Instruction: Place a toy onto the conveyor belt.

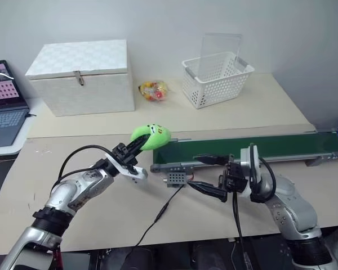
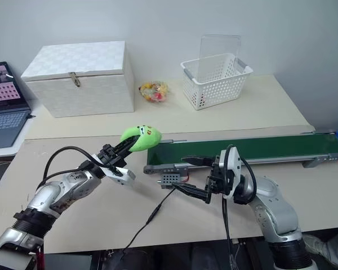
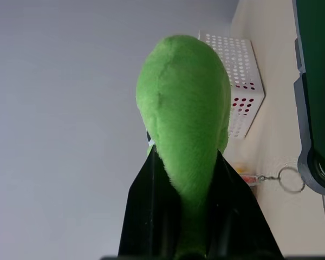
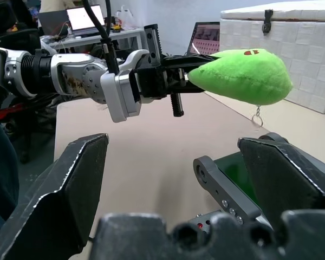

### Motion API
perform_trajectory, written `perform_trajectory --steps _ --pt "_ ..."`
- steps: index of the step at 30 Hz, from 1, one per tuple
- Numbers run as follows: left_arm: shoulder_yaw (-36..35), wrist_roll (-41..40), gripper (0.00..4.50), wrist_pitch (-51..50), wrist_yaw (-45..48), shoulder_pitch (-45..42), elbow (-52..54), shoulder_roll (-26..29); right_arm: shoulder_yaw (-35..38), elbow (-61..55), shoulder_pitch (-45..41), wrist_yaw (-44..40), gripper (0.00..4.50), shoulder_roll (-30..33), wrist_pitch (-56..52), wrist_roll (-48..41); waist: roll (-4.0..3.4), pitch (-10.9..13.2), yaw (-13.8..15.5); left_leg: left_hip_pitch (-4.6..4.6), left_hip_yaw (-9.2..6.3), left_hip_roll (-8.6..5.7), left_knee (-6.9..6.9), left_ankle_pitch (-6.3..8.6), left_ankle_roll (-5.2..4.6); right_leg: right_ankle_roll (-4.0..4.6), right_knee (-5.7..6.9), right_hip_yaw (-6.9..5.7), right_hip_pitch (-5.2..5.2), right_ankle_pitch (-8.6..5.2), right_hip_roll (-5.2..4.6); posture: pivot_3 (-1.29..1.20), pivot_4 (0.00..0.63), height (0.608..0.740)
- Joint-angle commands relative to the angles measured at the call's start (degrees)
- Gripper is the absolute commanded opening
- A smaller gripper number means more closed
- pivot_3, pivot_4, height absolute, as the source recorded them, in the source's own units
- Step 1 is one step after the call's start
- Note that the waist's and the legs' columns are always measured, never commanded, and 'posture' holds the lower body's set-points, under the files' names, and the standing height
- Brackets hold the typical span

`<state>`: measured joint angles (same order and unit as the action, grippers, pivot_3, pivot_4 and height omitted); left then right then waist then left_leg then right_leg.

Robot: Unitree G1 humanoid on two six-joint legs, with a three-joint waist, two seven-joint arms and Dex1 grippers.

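A: Right gripper sits closest to us, well above the tabletop just in front of the belt's near end. Jaws spread wide, nothing between them.

B: And the left gripper?

A: Clamped tight on the green plush toy, pinching its narrow end. Toy's up in the air, off the table, hanging just beside the near end of the conveyor belt, not over the green surface yet.

B: So what's left, imo?

A: Carry it across a bit so it's above the belt, lower, let go. Step's prob. nearly done.

B: Risks?

A: Few. Grip is only on the tail, so the fat part sticks out past the fingers. If it droops or slips, it lands on the table short of the belt. Belt's narrow too; release off-centre and a round plush could roll off the edge. Also the motor box and its cable sit right under the approach path, w/ the right arm parked close by, so a low swing could snag or bump one of them.

B: Keyring on the toy?

A: Small one dangling, yes. Could catch on the frame.
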<state>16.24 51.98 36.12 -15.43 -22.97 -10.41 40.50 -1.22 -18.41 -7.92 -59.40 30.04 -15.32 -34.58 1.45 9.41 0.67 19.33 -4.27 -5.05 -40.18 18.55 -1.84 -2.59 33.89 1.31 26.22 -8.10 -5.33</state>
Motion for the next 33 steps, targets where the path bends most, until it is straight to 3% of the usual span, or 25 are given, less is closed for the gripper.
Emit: perform_trajectory --steps 1,12,20,24,31,33 --pt "0.5 1.6 0.43 2.2 -2.4 -2.8 -1.4 0.7 1.8 -2.4 0.2 0.3 4.50 0.6 0.8 -0.6 0.00 0.0 0.0 0.00 0.00 0.00 0.00 0.00 0.00 0.00 0.01 0.00 0.00 0.00 -0.01 0.00 0.150 0.740" --pt "5.0 -0.1 0.43 8.4 1.6 -9.4 -15.6 0.0 2.0 -2.9 0.6 0.9 4.50 1.1 0.9 -0.4 0.00 0.0 -0.1 0.00 0.01 -0.01 -0.01 0.00 0.00 -0.01 0.06 -0.02 0.01 0.00 0.01 0.00 0.150 0.740" --pt "6.7 -0.4 0.43 10.4 2.0 -11.6 -19.5 -1.4 2.3 -3.1 0.8 1.4 4.50 1.2 0.6 -0.5 0.00 0.0 0.0 0.01 0.01 -0.02 -0.04 0.00 -0.01 -0.01 0.06 -0.04 0.00 0.00 -0.01 0.00 0.150 0.740" --pt "6.5 -1.7 1.54 11.7 2.3 -12.1 -19.9 -1.9 2.3 -3.1 0.9 1.7 4.50 1.3 0.5 -0.5 0.00 0.0 -0.1 0.00 0.01 -0.02 -0.04 0.00 -0.01 -0.01 0.07 -0.04 0.00 0.00 -0.01 0.00 0.150 0.740" --pt "6.3 -1.7 3.99 11.8 2.4 -12.3 -20.2 -1.7 2.1 -2.8 0.6 2.0 4.50 1.3 0.6 -0.3 0.00 0.0 -0.1 0.00 0.01 -0.01 -0.05 0.00 -0.01 -0.01 0.08 -0.04 0.00 0.00 -0.01 0.00 0.150 0.740" --pt "6.2 -1.4 4.43 11.6 2.3 -12.2 -20.1 -1.6 1.9 -2.7 0.5 2.0 4.50 1.2 0.6 -0.3 0.00 0.0 -0.1 0.00 0.01 -0.02 -0.05 0.00 -0.01 -0.01 0.08 -0.04 0.00 0.00 -0.01 0.00 0.150 0.740"
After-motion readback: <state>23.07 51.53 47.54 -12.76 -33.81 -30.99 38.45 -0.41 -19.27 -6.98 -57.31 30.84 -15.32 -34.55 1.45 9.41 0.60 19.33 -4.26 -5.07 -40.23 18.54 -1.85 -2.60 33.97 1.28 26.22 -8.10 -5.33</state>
